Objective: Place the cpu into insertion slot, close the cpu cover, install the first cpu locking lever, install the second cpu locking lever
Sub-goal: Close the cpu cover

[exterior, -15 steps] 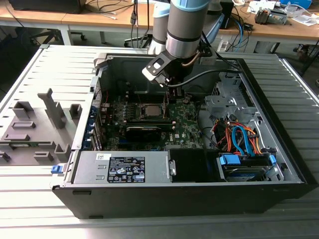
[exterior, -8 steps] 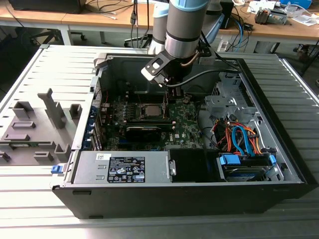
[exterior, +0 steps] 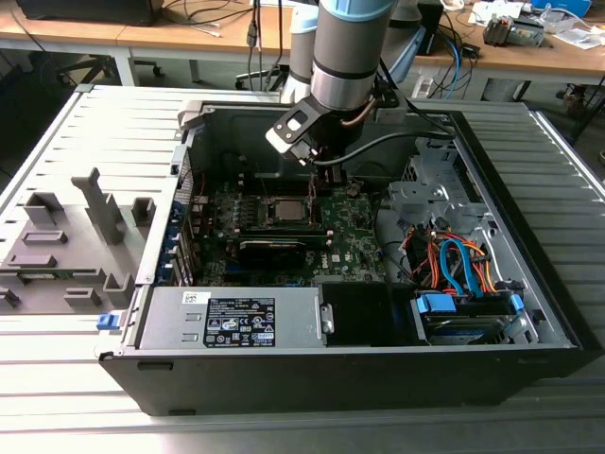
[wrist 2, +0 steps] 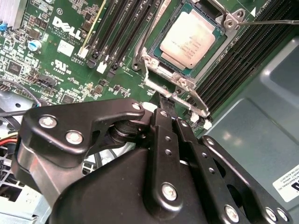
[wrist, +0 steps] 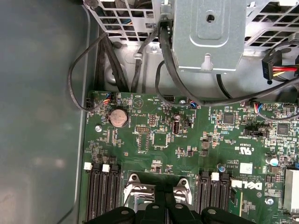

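— Grey slatted surface [exterior: 57, 388], wooden desks [exterior: 142, 38] behind it, an open computer case [exterior: 331, 378] lying flat on top. Where is the cpu [wrist 2: 192, 38]?

— Seated in its socket on the green motherboard [wrist 2: 60, 60], silver top upward. The cpu cover [wrist 2: 150, 49] stands raised beside it, with the chip uncovered.

— And the levers?

— One thin wire lever [wrist 2: 273, 21] runs off from the socket's corner. I cannot tell whether it is latched.

— The jaws?

— Drawn together, as far as both wrist views show, with their tips down at the socket's edge, just beside the cover. Whether they pinch anything there I cannot tell.

— How does the arm [exterior: 345, 47] stand?

— It comes down almost upright into the middle of the case. Its wrist is canted so the jaws point at the board, just to the exterior view's right of the socket. Memory slots [wrist 2: 112, 32] flank the socket on both sides. The power supply [exterior: 232, 317] sits well apart, along the case's near wall.
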Tool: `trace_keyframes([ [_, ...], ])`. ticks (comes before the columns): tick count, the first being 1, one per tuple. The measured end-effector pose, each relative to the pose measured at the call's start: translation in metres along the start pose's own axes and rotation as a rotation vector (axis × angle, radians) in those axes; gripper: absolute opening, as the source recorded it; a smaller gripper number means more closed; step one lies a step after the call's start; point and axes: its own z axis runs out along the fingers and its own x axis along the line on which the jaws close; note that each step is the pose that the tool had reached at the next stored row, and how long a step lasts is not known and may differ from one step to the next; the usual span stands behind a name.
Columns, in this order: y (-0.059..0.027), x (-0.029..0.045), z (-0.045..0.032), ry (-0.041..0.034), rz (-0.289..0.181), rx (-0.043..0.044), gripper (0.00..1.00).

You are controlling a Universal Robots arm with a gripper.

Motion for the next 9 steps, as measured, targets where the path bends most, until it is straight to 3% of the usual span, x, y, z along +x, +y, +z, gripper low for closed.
trace_keyframes([
  [9, -0.0019, 0.0001, 0.0000, 0.0000, 0.000, -0.0001, 0.11],
])
